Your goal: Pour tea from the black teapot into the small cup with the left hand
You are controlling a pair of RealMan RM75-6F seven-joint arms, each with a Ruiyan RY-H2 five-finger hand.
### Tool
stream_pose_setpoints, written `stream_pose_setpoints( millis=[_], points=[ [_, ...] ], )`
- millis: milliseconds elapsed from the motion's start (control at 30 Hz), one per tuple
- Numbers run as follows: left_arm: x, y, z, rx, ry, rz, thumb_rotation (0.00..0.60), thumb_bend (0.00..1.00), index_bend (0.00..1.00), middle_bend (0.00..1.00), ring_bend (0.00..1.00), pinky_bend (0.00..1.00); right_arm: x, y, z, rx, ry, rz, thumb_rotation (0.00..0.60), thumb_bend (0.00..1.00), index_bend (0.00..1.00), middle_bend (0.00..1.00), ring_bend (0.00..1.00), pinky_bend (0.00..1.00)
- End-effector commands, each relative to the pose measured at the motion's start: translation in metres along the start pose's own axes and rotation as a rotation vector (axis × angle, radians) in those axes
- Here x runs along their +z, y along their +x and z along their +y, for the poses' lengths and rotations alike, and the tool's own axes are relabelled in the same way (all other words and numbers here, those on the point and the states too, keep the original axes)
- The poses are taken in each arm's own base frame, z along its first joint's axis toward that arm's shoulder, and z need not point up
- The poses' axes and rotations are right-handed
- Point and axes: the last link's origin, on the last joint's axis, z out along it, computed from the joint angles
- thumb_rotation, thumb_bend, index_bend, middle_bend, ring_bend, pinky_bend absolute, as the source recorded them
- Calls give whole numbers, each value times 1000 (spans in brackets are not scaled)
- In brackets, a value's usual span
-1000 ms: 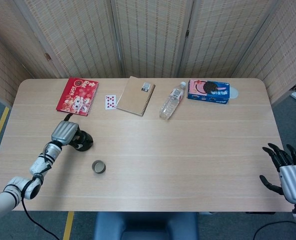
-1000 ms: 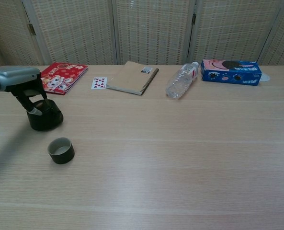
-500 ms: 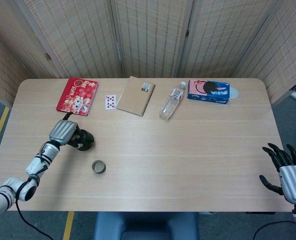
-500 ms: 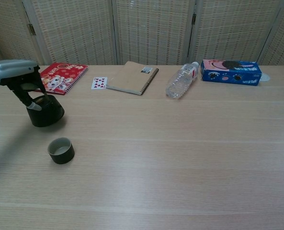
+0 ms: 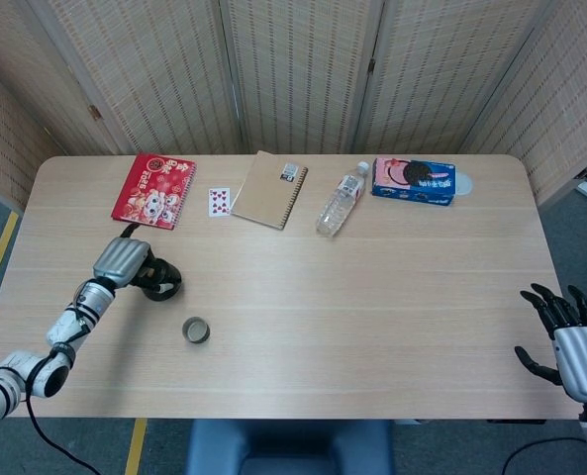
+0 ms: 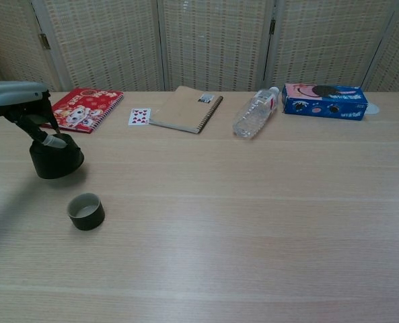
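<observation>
The black teapot is at the left of the table. My left hand is over it from the left, and its dark fingers reach down and grip the pot's top. The small dark cup stands upright on the table, a short way in front of and to the right of the teapot, apart from it. The pot's base is a little off the table. My right hand hangs off the table's front right corner with its fingers spread and empty; only the head view shows it.
Along the far side lie a red booklet, a playing card, a brown spiral notebook, a clear bottle on its side and a blue biscuit box. Woven screens stand behind the table.
My left hand has risen a little with the teapot in its grip. The cup and the right hand have not moved.
</observation>
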Motion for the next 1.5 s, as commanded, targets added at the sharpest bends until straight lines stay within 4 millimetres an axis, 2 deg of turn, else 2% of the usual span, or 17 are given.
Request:
stream_pose_setpoints(
  millis=[33,200,367,467,567,633,700,733,933,1367,1500],
  points=[
    [-1,2,3,-3,-6,10,370,13,1000,1000,877,0,0,0,0,1,0,1,600,281,156,152,191,20],
    [-5,6,9,-26,-19,37,349,23,1000,1000,889,0,1,-1,1,1,0,0,600,282,156,152,192,20],
    [-11,10,14,-83,-4,49,211,27,1000,1000,905,53,2,-2,1,4,2,-3,600,282,156,153,192,20],
    [-16,12,17,-85,9,64,195,44,1000,1000,914,106,2,-3,1,6,3,-5,600,281,156,153,192,20],
    [-20,14,22,-77,17,74,194,122,1000,1000,917,133,3,-3,2,7,5,-5,600,282,156,153,192,20],
    [-22,15,25,-75,18,80,206,164,1000,1000,919,141,3,-3,2,9,7,-4,600,282,156,153,191,20],
    [-24,16,28,-63,15,91,296,213,1000,1000,922,157,3,-3,2,9,8,-4,600,282,156,153,191,20],
    [-24,16,29,-59,14,95,323,223,1000,1000,923,163,4,-3,2,9,9,-4,600,282,156,153,191,20],
    [-27,16,33,-53,11,116,412,278,1000,1000,932,210,3,-3,2,12,10,-3,600,282,156,154,190,20],
    [-32,17,29,-77,15,126,415,284,1000,1000,949,324,1,-3,1,12,13,-2,600,281,156,155,191,20],
    [-35,16,29,-82,15,134,389,287,1000,1000,971,375,1,-2,-1,12,17,-1,600,282,156,154,192,20]
  ],
)
